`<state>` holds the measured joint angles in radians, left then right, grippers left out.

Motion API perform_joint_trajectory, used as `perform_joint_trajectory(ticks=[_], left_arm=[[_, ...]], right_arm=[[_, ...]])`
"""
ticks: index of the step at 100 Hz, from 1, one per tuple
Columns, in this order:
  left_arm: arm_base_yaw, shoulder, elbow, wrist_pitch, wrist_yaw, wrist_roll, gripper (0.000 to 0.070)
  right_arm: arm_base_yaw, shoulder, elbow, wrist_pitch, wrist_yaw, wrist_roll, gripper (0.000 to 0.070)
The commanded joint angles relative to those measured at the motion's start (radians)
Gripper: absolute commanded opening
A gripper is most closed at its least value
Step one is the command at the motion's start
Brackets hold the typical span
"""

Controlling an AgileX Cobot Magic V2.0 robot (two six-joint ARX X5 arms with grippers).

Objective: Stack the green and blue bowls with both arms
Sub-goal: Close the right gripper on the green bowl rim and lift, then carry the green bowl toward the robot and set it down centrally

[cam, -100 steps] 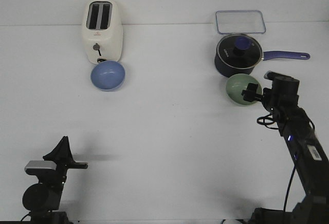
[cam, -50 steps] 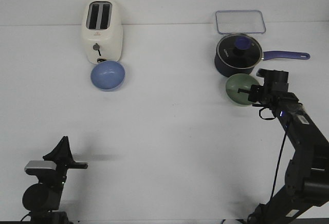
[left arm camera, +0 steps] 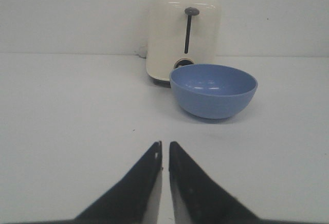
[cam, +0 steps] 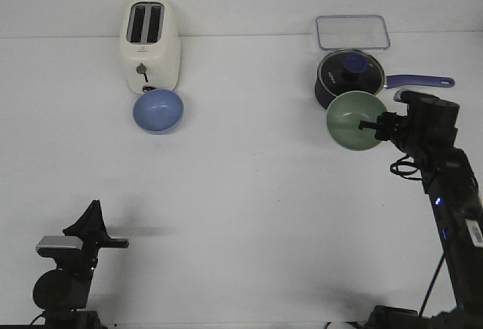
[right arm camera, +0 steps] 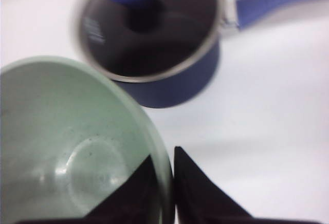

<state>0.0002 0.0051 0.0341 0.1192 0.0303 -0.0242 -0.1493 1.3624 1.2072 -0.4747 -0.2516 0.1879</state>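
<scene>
The pale green bowl (cam: 353, 121) hangs lifted and tilted in front of the saucepan, pinched by its rim in my right gripper (cam: 372, 125). In the right wrist view one finger is inside the green bowl (right arm camera: 67, 147) and one outside, the gripper (right arm camera: 165, 161) shut on the rim. The periwinkle blue bowl (cam: 158, 111) sits on the table just in front of the toaster. It also shows in the left wrist view (left arm camera: 213, 90), well ahead of my left gripper (left arm camera: 165, 149), which is shut and empty. In the front view the left gripper (cam: 117, 243) rests at the near left.
A cream toaster (cam: 152, 45) stands at the back left. A dark navy saucepan (cam: 351, 79) with glass lid and long handle sits at the back right, close behind the green bowl. A clear plastic container (cam: 352, 32) lies behind it.
My right gripper has lifted the green bowl off the table and tilted it, with the wrist drawing right and up. The left arm and blue bowl have not moved.
</scene>
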Motion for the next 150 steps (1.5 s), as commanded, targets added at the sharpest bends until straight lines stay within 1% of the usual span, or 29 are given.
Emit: perform_joint_trajectory(ticks=[1, 10, 31, 46, 56, 69, 71, 88, 105, 109, 111, 123, 127, 131, 137, 150], left_arm=[[0.002, -0.002, -0.02, 0.012, 0.003, 0.005, 0.0015], [0.002, -0.002, -0.02, 0.013, 0.003, 0.005, 0.0015], [0.002, -0.002, -0.02, 0.013, 0.003, 0.005, 0.0015], [0.002, -0.002, -0.02, 0.013, 0.003, 0.004, 0.0015], [0.002, -0.002, -0.02, 0.013, 0.003, -0.004, 0.0015], [0.002, -0.002, -0.02, 0.014, 0.003, -0.055, 0.0015], [0.002, -0.002, -0.02, 0.014, 0.003, -0.072, 0.0015], [0.002, -0.002, -0.02, 0.013, 0.003, -0.188, 0.0014], [0.002, -0.002, -0.017, 0.015, 0.003, -0.29, 0.0012], [0.002, -0.002, -0.015, 0.015, 0.003, -0.32, 0.0012], [0.002, -0.002, -0.014, 0.014, 0.003, -0.338, 0.0012], [0.002, -0.002, -0.008, 0.013, 0.003, -0.446, 0.0012], [0.002, -0.002, -0.007, 0.01, 0.003, -0.47, 0.0012], [0.002, -0.002, -0.005, 0.008, 0.004, -0.497, 0.0012], [0.002, -0.002, 0.003, 0.001, 0.004, -0.532, 0.0012], [0.002, 0.004, 0.045, -0.053, 0.004, -0.544, 0.0012]], right_arm=[[0.027, -0.048, -0.013, -0.005, -0.021, 0.006, 0.0], [0.08, -0.153, -0.089, -0.008, -0.023, 0.008, 0.0], [0.266, -0.355, -0.319, -0.019, -0.059, 0.082, 0.0], [0.422, -0.388, -0.422, -0.05, -0.057, 0.115, 0.0], [0.523, -0.378, -0.466, -0.04, -0.024, 0.141, 0.0], [0.647, -0.334, -0.483, -0.032, 0.047, 0.161, 0.0], [0.66, -0.325, -0.483, -0.031, 0.053, 0.161, 0.0], [0.752, -0.235, -0.483, 0.011, 0.065, 0.164, 0.0], [0.785, -0.163, -0.482, 0.018, 0.077, 0.161, 0.0003], [0.785, -0.161, -0.482, 0.018, 0.077, 0.154, 0.0016], [0.785, -0.161, -0.482, 0.018, 0.077, 0.15, 0.0036], [0.78, -0.169, -0.479, 0.018, 0.077, 0.147, 0.022], [0.772, -0.176, -0.478, 0.018, 0.077, 0.147, 0.0254], [0.762, -0.187, -0.477, 0.019, 0.077, 0.144, 0.0267], [0.747, -0.209, -0.474, 0.025, 0.077, 0.129, 0.0268], [0.705, -0.285, -0.472, 0.055, 0.111, 0.12, 0.0268]])
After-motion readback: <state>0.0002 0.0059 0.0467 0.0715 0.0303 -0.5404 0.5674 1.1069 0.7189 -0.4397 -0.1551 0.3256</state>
